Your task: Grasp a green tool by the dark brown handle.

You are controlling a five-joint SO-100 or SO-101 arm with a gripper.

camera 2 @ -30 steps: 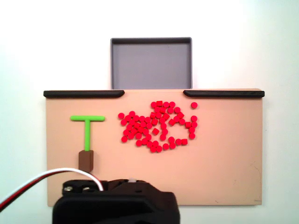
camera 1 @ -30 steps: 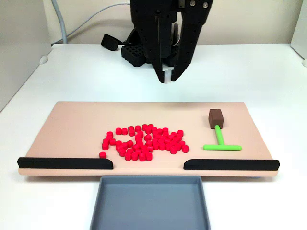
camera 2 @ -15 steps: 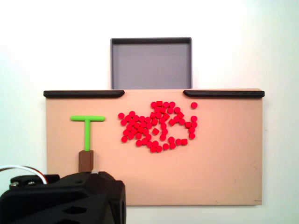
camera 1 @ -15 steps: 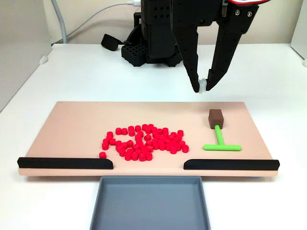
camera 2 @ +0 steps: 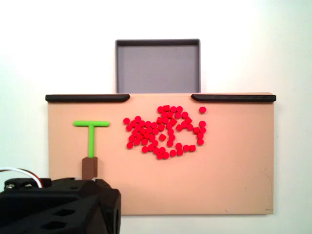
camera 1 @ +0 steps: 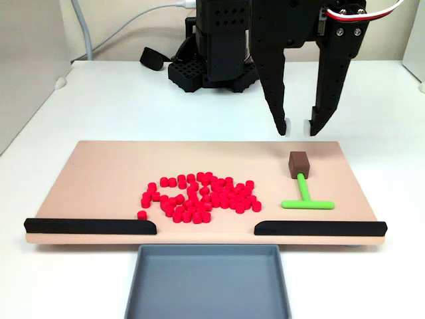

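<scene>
Fixed view, front: gripper [camera 1: 297, 127], jaws parted and empty, tips hanging above the board's [camera 1: 99, 179] far edge. Handle [camera 1: 299, 161], a dark brown cube, sits on the board just nearer the camera than the tips and almost level with the gap between them; not touching. Green tool [camera 1: 305, 195] lies flat, stem running from the handle toward the camera with a slight lean right, crossbar at the near end, parallel to the black bars [camera 1: 320, 228]. Red pellets [camera 1: 199, 197] heaped mid-board, well left of the tool. Grey tray [camera 1: 207, 282] below the board edge. Fixed view, from above the arm: arm body [camera 2: 58, 207] fills the lower left, fingers hidden beneath it, so jaw state is unreadable here. Handle [camera 2: 89, 167] shows just past the arm's upper edge; tool [camera 2: 91, 136] extends straight away from it. Judgement: the grasp calls for a short descent with a small advance along the stem's line; the gap must open wider to straddle the cube.
</scene>
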